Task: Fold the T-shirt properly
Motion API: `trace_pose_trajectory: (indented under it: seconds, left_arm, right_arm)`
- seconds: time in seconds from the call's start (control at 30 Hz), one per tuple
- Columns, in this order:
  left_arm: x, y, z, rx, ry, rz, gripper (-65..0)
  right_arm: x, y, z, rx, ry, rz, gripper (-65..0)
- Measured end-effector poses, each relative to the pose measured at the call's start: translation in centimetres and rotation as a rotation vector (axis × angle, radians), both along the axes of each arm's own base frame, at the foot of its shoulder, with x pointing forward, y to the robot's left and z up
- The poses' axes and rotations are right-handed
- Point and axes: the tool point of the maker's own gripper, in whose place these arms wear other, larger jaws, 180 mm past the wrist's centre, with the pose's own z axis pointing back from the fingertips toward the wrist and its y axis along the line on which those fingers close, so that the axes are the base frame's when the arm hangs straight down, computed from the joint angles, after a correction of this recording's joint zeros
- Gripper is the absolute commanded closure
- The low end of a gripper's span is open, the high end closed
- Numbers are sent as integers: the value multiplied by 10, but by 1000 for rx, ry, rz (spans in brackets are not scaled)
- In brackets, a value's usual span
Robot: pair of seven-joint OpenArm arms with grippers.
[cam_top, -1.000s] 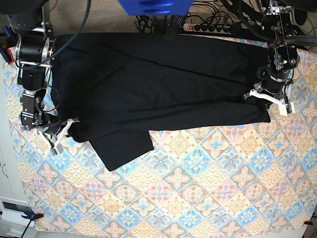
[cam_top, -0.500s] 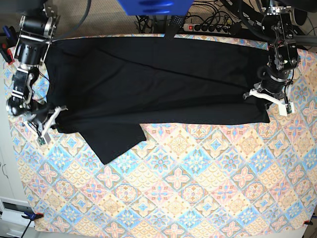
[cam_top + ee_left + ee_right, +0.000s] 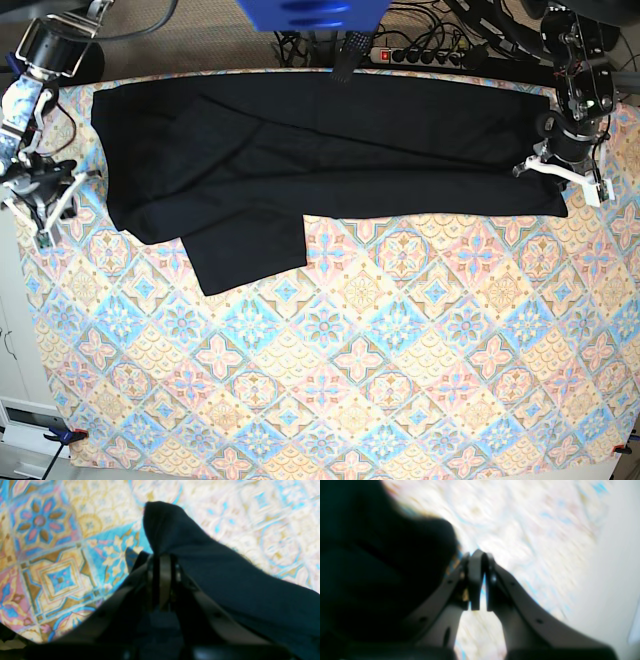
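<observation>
One T-shirt, two grippers

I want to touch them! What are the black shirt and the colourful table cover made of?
The T-shirt looks like soft, matte knit cloth, likely cotton: it drapes, creases, and bunches where the left pincer pinches it. The tablecloth looks like thin printed fabric, lying flat with a flower-tile pattern; it could also be wipeable vinyl, which the pictures cannot settle.

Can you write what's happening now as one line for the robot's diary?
task: fold | T-shirt: lying on tablecloth | left gripper: shut on T-shirt corner | right gripper: shut, empty, off the cloth
</observation>
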Motion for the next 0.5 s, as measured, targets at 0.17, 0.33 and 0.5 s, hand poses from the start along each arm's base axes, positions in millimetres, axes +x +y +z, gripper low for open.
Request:
trace_pose_trajectory:
  seconds: [0.17, 0.33, 0.5]
  left_arm:
    - [-6, -1, -4, -3, 16, -1, 0]
    - [-9, -2, -6, -6, 24, -1, 0]
    - [-9, -9, -9, -26, 21, 6, 0]
  right_arm:
    - [-20, -2, 3, -38, 30, 10, -24]
    - [-21, 1, 8, -46, 16, 25, -48]
    - [13, 17, 20, -40, -37, 74, -180]
